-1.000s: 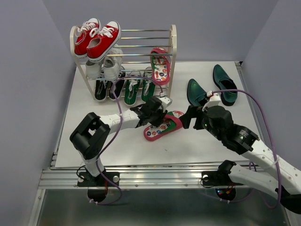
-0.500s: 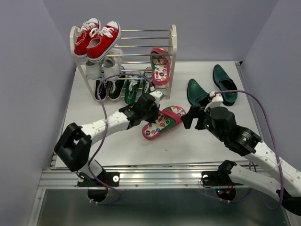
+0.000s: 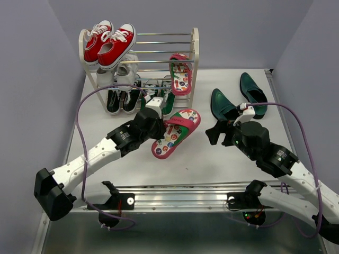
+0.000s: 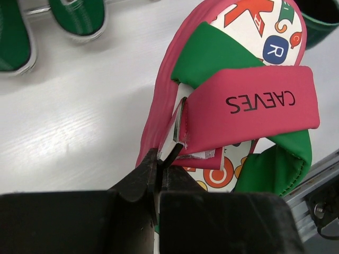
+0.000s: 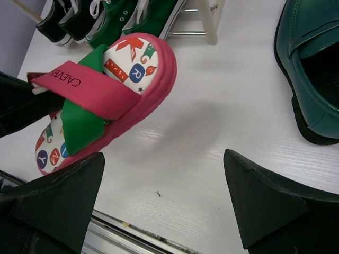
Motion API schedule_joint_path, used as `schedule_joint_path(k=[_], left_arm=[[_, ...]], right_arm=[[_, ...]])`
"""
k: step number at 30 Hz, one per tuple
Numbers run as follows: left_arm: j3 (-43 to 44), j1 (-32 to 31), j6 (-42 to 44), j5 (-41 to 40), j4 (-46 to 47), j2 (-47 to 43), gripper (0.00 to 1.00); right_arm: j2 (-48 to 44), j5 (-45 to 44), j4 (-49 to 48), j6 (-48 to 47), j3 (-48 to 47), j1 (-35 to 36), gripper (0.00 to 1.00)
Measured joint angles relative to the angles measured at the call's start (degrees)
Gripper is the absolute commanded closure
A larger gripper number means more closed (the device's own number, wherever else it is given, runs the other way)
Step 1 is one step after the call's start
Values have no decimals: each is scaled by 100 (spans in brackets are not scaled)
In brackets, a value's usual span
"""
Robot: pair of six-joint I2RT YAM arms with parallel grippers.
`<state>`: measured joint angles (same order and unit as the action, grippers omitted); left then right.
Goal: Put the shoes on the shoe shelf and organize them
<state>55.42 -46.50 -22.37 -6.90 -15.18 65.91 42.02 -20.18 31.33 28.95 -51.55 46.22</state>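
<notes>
Pink flip-flop (image 3: 177,132) — strap in left end effector (image 4: 159,159)

Pink flip-flop (image 3: 176,132) with a matt, foam-like sole, printed insole and smooth pink and green straps. Dark green loafers (image 3: 220,103) gleam like polished leather on a smooth white counter (image 3: 196,160) with faint grain. The shoe shelf (image 3: 195,53) has shiny silver metal rods and matt cream frames.

Bright, even light casts a soft shadow beneath the flip-flop (image 5: 106,100).
</notes>
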Motion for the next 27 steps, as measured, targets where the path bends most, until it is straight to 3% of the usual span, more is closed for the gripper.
schedule_joint_path(k=[7,17,27], left_arm=[[538,13,-997,-1047,-1429,-195,100],[1384,299,-1917,-2118,-2437,-660,100],[2444,1045,-1937,-2428,-2599,245,100]], right_arm=[[9,2,4,0,0,0,0],[9,2,11,-2,0,0,0],[4,-2,22,-4,0,0,0]])
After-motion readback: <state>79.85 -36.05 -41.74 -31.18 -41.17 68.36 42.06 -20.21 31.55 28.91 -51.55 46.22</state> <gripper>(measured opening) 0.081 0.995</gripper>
